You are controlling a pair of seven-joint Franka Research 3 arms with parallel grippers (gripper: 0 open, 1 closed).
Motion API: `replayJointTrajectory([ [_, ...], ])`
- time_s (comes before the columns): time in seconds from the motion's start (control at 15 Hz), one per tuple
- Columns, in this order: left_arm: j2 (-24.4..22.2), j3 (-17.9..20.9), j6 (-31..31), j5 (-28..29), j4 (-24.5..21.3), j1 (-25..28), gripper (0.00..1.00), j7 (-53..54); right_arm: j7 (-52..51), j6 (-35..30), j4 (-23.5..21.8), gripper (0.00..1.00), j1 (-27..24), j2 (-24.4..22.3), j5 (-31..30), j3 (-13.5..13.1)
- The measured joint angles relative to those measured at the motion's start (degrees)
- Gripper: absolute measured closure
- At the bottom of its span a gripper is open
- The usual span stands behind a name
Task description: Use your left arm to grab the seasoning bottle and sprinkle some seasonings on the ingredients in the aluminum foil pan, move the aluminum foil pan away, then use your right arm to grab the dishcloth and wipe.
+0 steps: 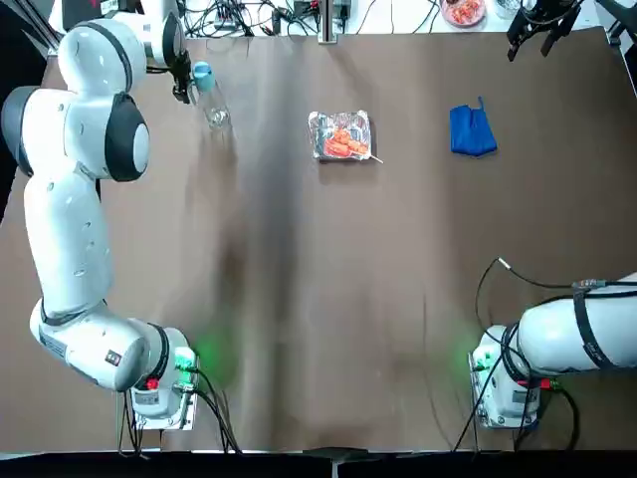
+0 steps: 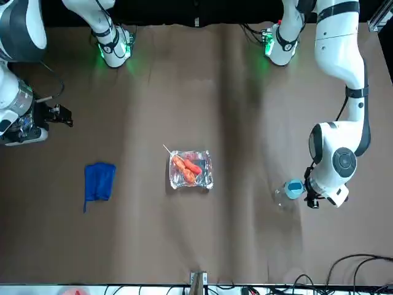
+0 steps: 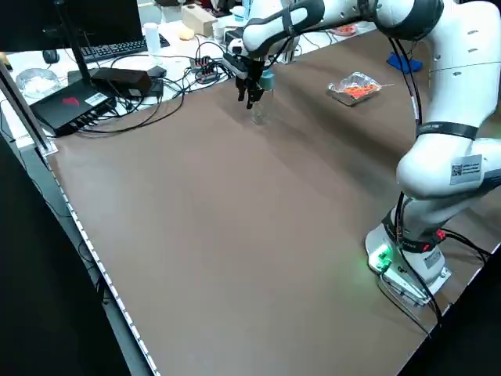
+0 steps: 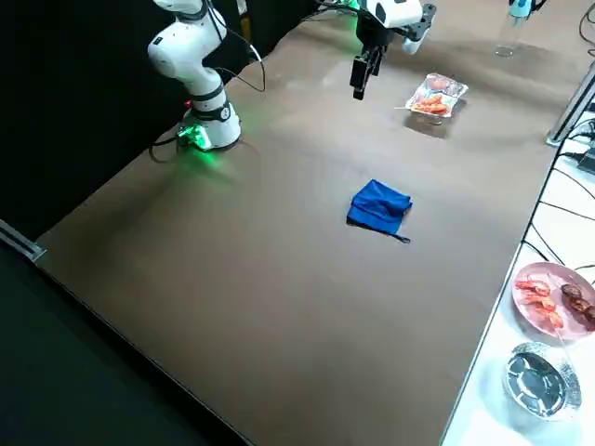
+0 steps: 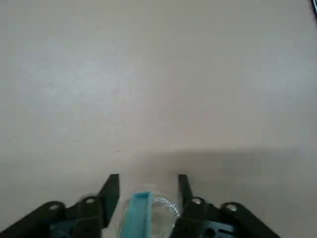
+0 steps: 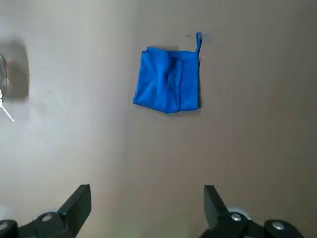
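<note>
The seasoning bottle (image 1: 211,100) is where your attention belongs, but take the scene from the biggest parts down. Your left arm (image 1: 70,214) rises from its base at the near left corner of the table (image 1: 299,319), folds at the elbow and reaches to the far left, with its wrist turned down toward the tabletop. Your right arm (image 2: 15,55) is bent high over the far right edge, well away from the work.

The left gripper (image 5: 147,186) sits at the bottle's light-blue cap; the 2 fingers stand on either side of the cap, but you cannot tell from these views whether they are pressing it or just flanking it. The bottle stands on the table, upright.

The right gripper (image 6: 146,198) hangs above bare table with its fingers spread wide, holding nothing.

The dishcloth (image 1: 472,130) lies folded at the far right. The aluminum foil pan (image 1: 340,135) rests between cloth and bottle, well apart from both. Inside it you see the ingredients (image 2: 186,168), orange-red, with a thin stick poking past the rim.
</note>
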Motion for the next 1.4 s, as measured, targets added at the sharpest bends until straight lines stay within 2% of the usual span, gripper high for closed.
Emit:
replayJointTrajectory([
  [0.33, -0.6, 0.0, 0.1, 0.0, 2.1, -0.5, 0.00, 0.1, 0.0, 0.1, 0.0, 0.00, 0.0, 0.0, 0.0, 0.0],
  [0.67, -7.0, 0.0, -8.5, 6.5, 3.8, -1.3, 0.00, 7.9, 0.0, 4.0, 0.0, 0.00, 0.0, 0.0, 0.0, -0.2],
  [0.87, -12.5, -1.2, -15.9, 7.3, 3.8, -2.2, 0.00, 19.5, 0.1, 4.6, 0.0, 0.00, -0.1, 0.0, 0.0, -0.3],
  [1.07, -16.2, -7.2, -22.9, 7.3, 3.7, -2.6, 0.00, 29.4, 0.1, 4.9, -0.2, 0.00, -0.2, 0.0, 0.3, -0.5],
  [1.27, -16.6, -14.2, -24.3, 7.3, 3.1, -2.7, 0.00, 37.5, 0.2, 6.3, -1.3, 0.00, -0.7, 0.2, 0.7, -0.6],
  [1.4, -16.0, -17.3, -24.6, 6.8, 2.6, -3.2, 0.00, 48.1, 0.2, 6.3, -1.6, 0.00, -0.8, 0.3, 0.9, -0.6],
])
